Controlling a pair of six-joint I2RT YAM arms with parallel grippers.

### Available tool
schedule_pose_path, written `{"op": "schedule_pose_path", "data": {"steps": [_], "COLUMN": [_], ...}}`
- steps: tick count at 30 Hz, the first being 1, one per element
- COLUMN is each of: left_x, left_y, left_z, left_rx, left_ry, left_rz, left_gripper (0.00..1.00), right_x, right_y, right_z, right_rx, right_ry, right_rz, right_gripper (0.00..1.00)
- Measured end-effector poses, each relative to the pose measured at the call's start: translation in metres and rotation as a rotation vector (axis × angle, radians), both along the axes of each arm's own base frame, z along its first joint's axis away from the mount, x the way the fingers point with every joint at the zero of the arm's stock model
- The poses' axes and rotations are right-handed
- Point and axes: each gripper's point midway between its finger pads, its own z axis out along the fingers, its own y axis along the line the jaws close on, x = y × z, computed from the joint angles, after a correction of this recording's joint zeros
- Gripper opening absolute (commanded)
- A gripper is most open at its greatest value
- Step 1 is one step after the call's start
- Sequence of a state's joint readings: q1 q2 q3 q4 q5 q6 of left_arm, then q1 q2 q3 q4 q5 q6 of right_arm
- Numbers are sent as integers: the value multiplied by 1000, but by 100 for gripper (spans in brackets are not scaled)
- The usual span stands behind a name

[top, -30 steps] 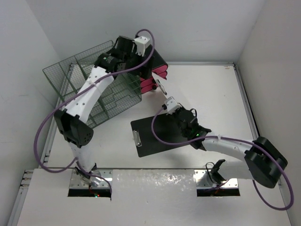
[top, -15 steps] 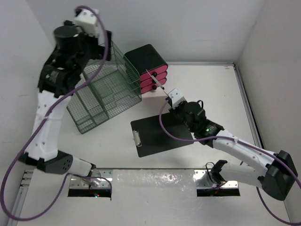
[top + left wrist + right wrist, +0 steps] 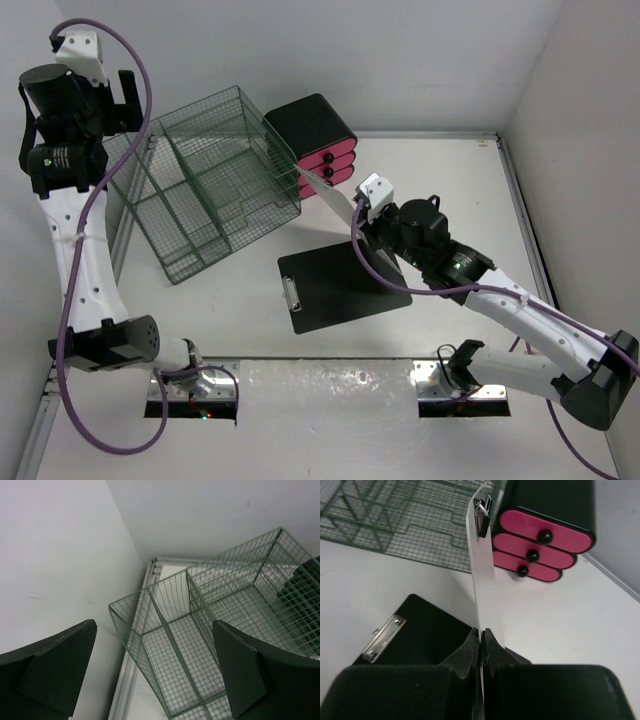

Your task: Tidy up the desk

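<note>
My right gripper (image 3: 364, 224) is shut on the near edge of a thin white clipboard (image 3: 336, 200) and holds it on edge above the white desk (image 3: 450, 190). In the right wrist view the fingers (image 3: 481, 634) pinch the board (image 3: 483, 585), whose metal clip (image 3: 481, 516) points at the black box with pink drawers (image 3: 545, 535). A black clipboard (image 3: 335, 285) lies flat below it, also in the right wrist view (image 3: 420, 625). My left gripper (image 3: 122, 98) is open and empty, raised high at the far left above the green wire rack (image 3: 210, 180); its open fingers (image 3: 154, 630) frame the rack (image 3: 200, 630).
The black box with pink drawers (image 3: 312, 128) stands against the back wall, right of the rack. Walls close in the left, back and right sides. Metal edge rails (image 3: 525, 215) run along the desk's borders.
My left arm has swung up and left, away from the rack and the black box. My right gripper has risen with the white clipboard, which now stands less steep above the black clipboard.
</note>
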State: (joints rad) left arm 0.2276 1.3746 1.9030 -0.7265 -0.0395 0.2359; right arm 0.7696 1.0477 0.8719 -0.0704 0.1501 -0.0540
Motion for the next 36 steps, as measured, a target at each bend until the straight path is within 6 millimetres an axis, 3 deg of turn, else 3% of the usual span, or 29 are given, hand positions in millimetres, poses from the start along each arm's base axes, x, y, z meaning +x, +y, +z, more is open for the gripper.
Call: {"op": "schedule_pose_path", "data": {"steps": [5,10,21,23,24,27,30,31,33,36], "left_x": [8,4,8,8,8,4,-11,-22,-48,-69], "left_y": [24,37,24,15,5,-40,-138,-174,-225,-245], "left_z": [-29,-30,-30,-35,-40,-64,-98,-110,-133,-160], "left_rx": [-50,-57,-100,-110,-113,-100,-36,-15,7,21], "left_ry": [65,62,50,60,65,127,218,253,312,373], "left_rz": [8,28,-46,-93,-152,-355,-709,-849,-1079,-1215], "left_gripper": [100,100,100,95,85,81,84,87,92,96], "right_x": [-16,-27,-40,-42,-42,-39,-35,-34,-32,-31], "right_y": [17,31,55,59,59,61,64,65,66,66], "right_z": [11,19,32,30,29,24,15,11,3,-2], "right_rx": [47,99,205,206,205,196,182,175,162,152], "right_ry": [45,70,89,100,103,112,129,137,153,162], "right_rz": [82,154,261,276,277,273,263,260,256,247], "right_gripper": [0,0,0,0,0,0,0,0,0,0]}}
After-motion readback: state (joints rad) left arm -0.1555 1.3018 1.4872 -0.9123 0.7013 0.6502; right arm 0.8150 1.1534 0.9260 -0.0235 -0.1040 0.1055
